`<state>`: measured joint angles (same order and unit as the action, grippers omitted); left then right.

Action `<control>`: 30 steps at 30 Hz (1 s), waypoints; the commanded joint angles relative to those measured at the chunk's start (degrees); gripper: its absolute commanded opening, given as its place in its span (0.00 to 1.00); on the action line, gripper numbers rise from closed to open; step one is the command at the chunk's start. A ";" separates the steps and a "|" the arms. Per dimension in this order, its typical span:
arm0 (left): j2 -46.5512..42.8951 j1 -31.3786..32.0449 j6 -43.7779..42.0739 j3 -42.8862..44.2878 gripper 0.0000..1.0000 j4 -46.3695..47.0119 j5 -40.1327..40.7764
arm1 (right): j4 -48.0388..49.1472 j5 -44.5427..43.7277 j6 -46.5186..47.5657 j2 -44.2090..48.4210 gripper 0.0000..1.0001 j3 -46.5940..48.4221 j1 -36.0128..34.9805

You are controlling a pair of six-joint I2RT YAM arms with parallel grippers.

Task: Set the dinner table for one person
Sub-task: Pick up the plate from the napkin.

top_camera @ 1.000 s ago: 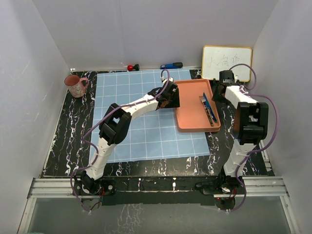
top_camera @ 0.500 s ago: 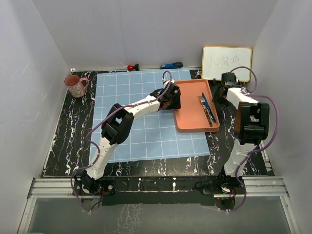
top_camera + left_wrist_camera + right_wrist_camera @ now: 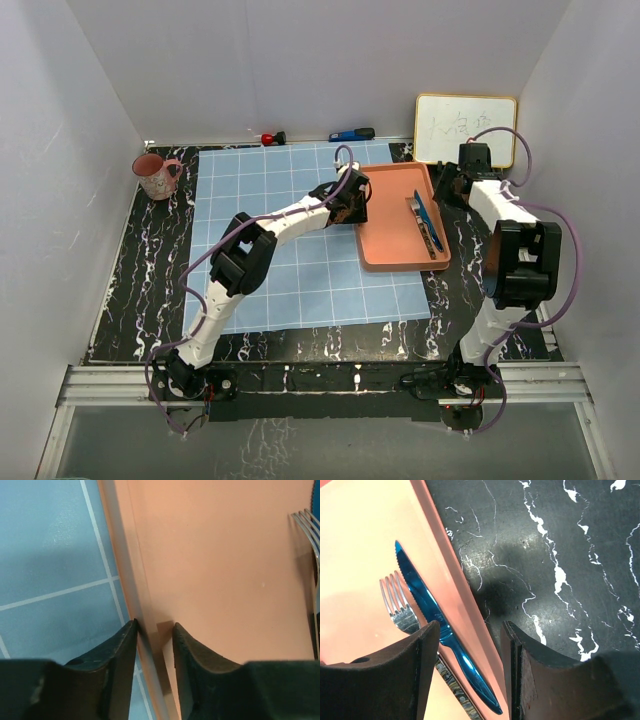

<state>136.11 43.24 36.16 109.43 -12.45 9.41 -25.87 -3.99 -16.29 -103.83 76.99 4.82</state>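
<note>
An orange tray point(image 3: 390, 215) lies partly on the light-blue gridded cloth point(image 3: 290, 230) on the black marbled dinner table point(image 3: 150, 270). A blue knife point(image 3: 425, 213) and a fork point(image 3: 432, 238) lie along the tray's right side. My left gripper point(image 3: 355, 205) straddles the tray's left rim point(image 3: 125, 570). Its jaws point(image 3: 154, 625) are open and narrow, the outer finger against the rim. My right gripper point(image 3: 445, 190) is open astride the right rim point(image 3: 445, 560), one finger over the knife point(image 3: 422, 600) and fork point(image 3: 395, 600), the other over the table point(image 3: 570, 540).
A pink mug point(image 3: 153, 175) stands at the far left corner. A whiteboard point(image 3: 466, 128) leans on the back wall at the right. A red-tipped object point(image 3: 272, 138) and a blue-handled object point(image 3: 352, 134) lie along the back edge. White walls close in three sides.
My left gripper's jaws have narrowed around the tray's left rim. The right arm's elbow has shifted slightly to the right, its gripper staying at the right rim.
</note>
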 commanded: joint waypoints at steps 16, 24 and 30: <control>0.85 0.35 -1.07 1.30 0.00 -0.59 -1.64 | 3.49 3.39 2.23 -2.63 0.48 -3.25 -0.15; 1.48 0.35 -1.11 2.09 0.00 -0.80 -2.72 | 2.77 1.26 1.75 -2.26 0.28 -5.18 -0.10; 1.30 0.38 -1.40 2.22 0.00 -1.25 -2.77 | 4.66 1.66 1.41 -1.28 0.00 -6.95 -0.15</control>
<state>136.44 43.35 33.56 110.28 -11.46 8.88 -24.93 -1.76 -14.17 -106.54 71.35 4.82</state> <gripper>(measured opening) 0.073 0.050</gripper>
